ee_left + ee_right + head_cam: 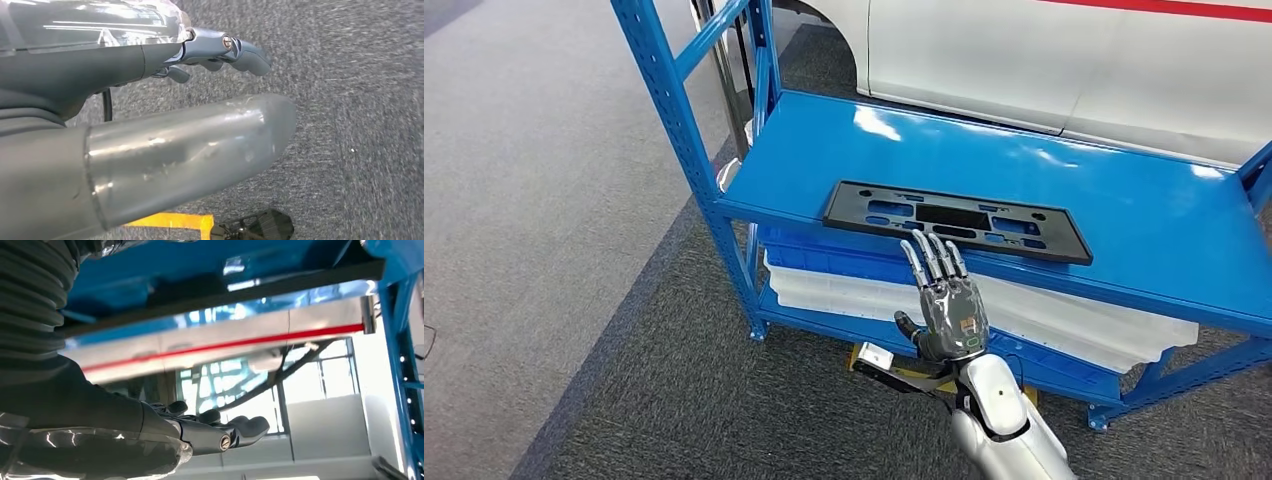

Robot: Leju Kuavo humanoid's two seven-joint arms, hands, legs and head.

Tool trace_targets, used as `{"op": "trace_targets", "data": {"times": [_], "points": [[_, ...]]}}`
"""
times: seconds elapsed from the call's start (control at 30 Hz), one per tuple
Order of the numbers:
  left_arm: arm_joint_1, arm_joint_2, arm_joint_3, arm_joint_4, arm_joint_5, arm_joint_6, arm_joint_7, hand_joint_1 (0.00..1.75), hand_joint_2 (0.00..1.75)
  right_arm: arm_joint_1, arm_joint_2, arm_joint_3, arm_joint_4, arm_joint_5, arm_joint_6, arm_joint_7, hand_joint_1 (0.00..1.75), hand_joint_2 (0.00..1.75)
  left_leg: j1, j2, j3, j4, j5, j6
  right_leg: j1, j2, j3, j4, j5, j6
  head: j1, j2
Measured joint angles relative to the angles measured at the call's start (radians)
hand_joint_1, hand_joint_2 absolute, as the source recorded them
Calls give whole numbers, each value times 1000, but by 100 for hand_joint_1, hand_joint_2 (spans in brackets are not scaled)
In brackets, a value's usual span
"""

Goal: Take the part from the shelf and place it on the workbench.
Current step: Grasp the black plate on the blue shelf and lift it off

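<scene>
A big white car point(1064, 60) stands behind the blue shelf point(1124, 215). Grey carpet point(544, 250) covers the floor. On a lower level of the shelf lie flat white trays point(844, 292) with a blue tray point(824, 255) on top. The black part point(957, 220) lies flat on the shelf's top board, near the front edge. The right hand point(946, 305) is empty, fingers straight and together, tips just at the part's front edge. The left hand point(150, 115) hangs over the carpet, holding nothing, fingers loosely bent.

Shelf point(1184, 215) right end beyond picture edge
</scene>
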Motion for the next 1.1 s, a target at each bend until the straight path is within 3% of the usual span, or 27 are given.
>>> {"op": "trace_targets", "data": {"times": [0.1, 0.13, 0.17, 0.23, 0.3, 0.33, 0.37, 0.4, 0.47, 0.5, 0.63, 0.7, 0.77, 0.8, 0.83, 0.87, 0.93, 0.97, 1.0, 1.1], "points": [[-4, 3, -7, 0, -10, -2, 0, 0, 0, -16, 15, -4, 40, -7, -28, 8, 0, 175, 2, 2, -1, 1, -2, -15, -2, 0, 5, -16, 5, -2, 0, 0], [-5, 4, -9, 0, -14, -2, 1, 0, 0, -20, 20, -11, 52, -20, -41, 11, 0, 175, 2, 2, -8, 17, -15, -21, -6, -2, 8, -22, 8, -5, 0, 0], [-5, 5, -11, 0, -16, -6, 4, 0, 0, -24, 24, -22, 62, -30, -55, 17, 0, 175, 3, 2, -23, 53, -38, -25, -10, -3, 11, -29, 11, -9, 0, 0], [-5, 7, -12, 0, -21, -30, 16, 0, 0, -28, 31, -61, 72, -35, -78, 30, 0, 175, 8, 2, -80, 178, -102, -34, -11, -6, 13, -31, 10, -13, 0, 0], [-3, 12, -12, 0, -25, -60, 28, 0, 0, -28, 33, -127, 77, -30, -86, 14, 0, 175, 14, 3, -129, 275, -129, -43, -12, -7, 15, -30, 7, -13, 0, 0], [-2, 14, -12, 0, -28, -71, 32, 0, 0, -28, 33, -169, 80, -33, -87, -7, 0, 175, 17, 3, -130, 273, -114, -45, -12, -7, 17, -30, 5, -11, 0, 0], [-1, 16, -12, 0, -31, -76, 34, 0, 0, -29, 33, -209, 83, -39, -87, -29, 0, 175, 20, 3, -110, 230, -82, -47, -14, -7, 20, -28, 1, -7, 0, 0], [-1, 19, -12, 0, -35, -79, 36, 0, 0, -31, 33, -247, 86, -45, -88, -46, 0, 175, 22, 4, -77, 160, -44, -47, -15, -6, 25, -25, -4, -3, 0, 0], [-4, 22, -12, 0, -40, -84, 40, 0, 0, -38, 34, -315, 92, -58, -89, -68, 0, 175, 21, 4, -16, 40, -6, -41, -13, -5, 29, -18, -15, 10, 0, 0], [-4, 22, -12, 0, -43, -85, 43, 0, 0, -41, 34, -342, 94, -67, -89, -75, 0, 175, 19, 3, -1, 12, -5, -36, -12, -5, 30, -16, -18, 17, 0, 0], [-4, 24, -12, 0, -57, -86, 52, 0, 0, -45, 35, -429, 108, -105, -91, -94, 0, 175, 19, 1, 16, -9, -12, -9, -15, -3, 26, 8, -22, 39, 0, 0], [-4, 24, -12, 0, -60, -86, 54, 0, 0, -47, 35, -455, 115, -111, -91, -98, 0, 175, 20, 1, 30, -17, -14, 3, -16, -2, -19, 91, -58, 45, 1, 0], [-4, 24, -12, 0, -63, -86, 56, 0, 0, -46, 35, -471, 124, -109, -92, -95, 0, 175, 18, 2, 37, -18, -22, 9, -16, -1, -103, 220, -104, 51, 0, 0], [-4, 25, -12, 0, -65, -86, 56, 0, 0, -44, 35, -475, 131, -105, -92, -92, 0, 175, 17, 1, 43, -18, -27, 11, -16, -1, -138, 261, -108, 52, 1, 0], [-4, 26, -12, 0, -68, -87, 57, 0, 0, -43, 35, -478, 138, -100, -92, -88, 0, 175, 15, 1, 50, -18, -34, 10, -16, -1, -158, 270, -93, 50, 0, 0], [-3, 26, -12, 0, -71, -87, 58, 0, 0, -42, 35, -481, 144, -94, -92, -83, 0, 175, 14, 1, 60, -17, -41, 9, -15, -1, -155, 237, -55, 47, 0, 0], [-3, 27, -12, 1, -77, -87, 59, 0, 0, -44, 33, -485, 158, -83, -92, -72, 0, 175, 13, 0, 85, -18, -59, 5, -11, -2, -116, 111, 36, 34, 0, 0], [-4, 27, -12, 1, -79, -87, 60, 0, 0, -46, 32, -487, 166, -77, -92, -66, 0, 175, 12, 0, 93, -19, -67, 1, -7, -3, -98, 54, 60, 28, 1, 0], [-5, 27, -12, 2, -81, -87, 60, 0, 0, -49, 30, -487, 175, -72, -92, -61, 0, 175, 12, 0, 98, -21, -74, -4, -2, -3, -86, 20, 71, 21, 1, 0], [-8, 29, -12, 2, -83, -88, 62, 0, 0, -55, 26, -488, 194, -63, -93, -53, 0, 175, 11, 3, 109, -15, -79, -21, 2, -1, -66, -7, 62, 5, 3, 0]]}}
